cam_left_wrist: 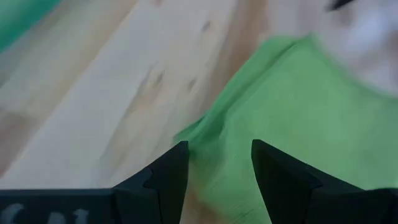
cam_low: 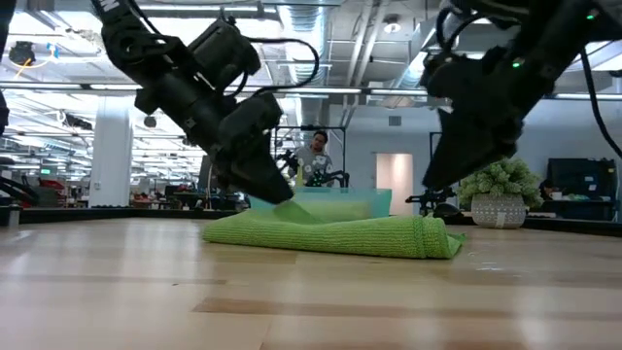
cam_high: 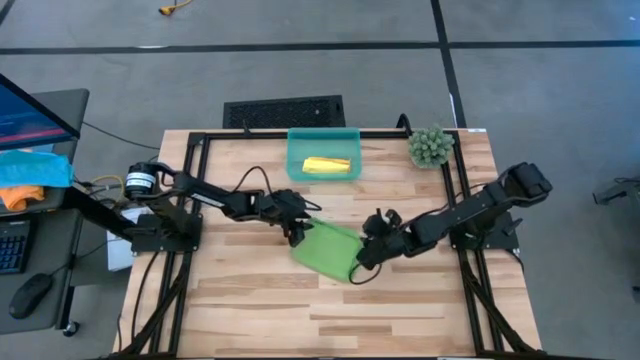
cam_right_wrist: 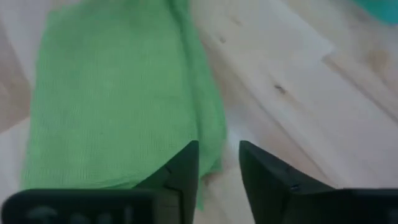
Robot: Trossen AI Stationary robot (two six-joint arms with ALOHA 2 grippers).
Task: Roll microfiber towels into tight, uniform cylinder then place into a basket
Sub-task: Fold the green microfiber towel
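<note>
The lime green towel (cam_high: 328,250) is lying folded at the desk (cam_high: 250,310) centre. The left gripper (cam_high: 297,234) is hovering released at its left edge, the right gripper (cam_high: 360,262) released at its right edge. The yellow towel (cam_high: 327,165) is sitting rolled in the basket (cam_high: 296,150) at upper centre.

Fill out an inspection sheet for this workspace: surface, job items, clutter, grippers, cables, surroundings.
Surface: wooden table, light planks, black frame rails along its edges.
Job's things: green towel lies folded, not rolled, mid-table; yellow towel lies rolled inside the teal basket at the far edge.
Clutter: small potted plant at the far right corner.
Grippers: left gripper open, at the green towel's left edge; right gripper open, at its right edge, holding nothing.
Cables: black cable loops along the left arm; more run down the table's left side.
Surroundings: black vented panel on the floor behind the table; desk with monitor at left; a person in the background.
</note>
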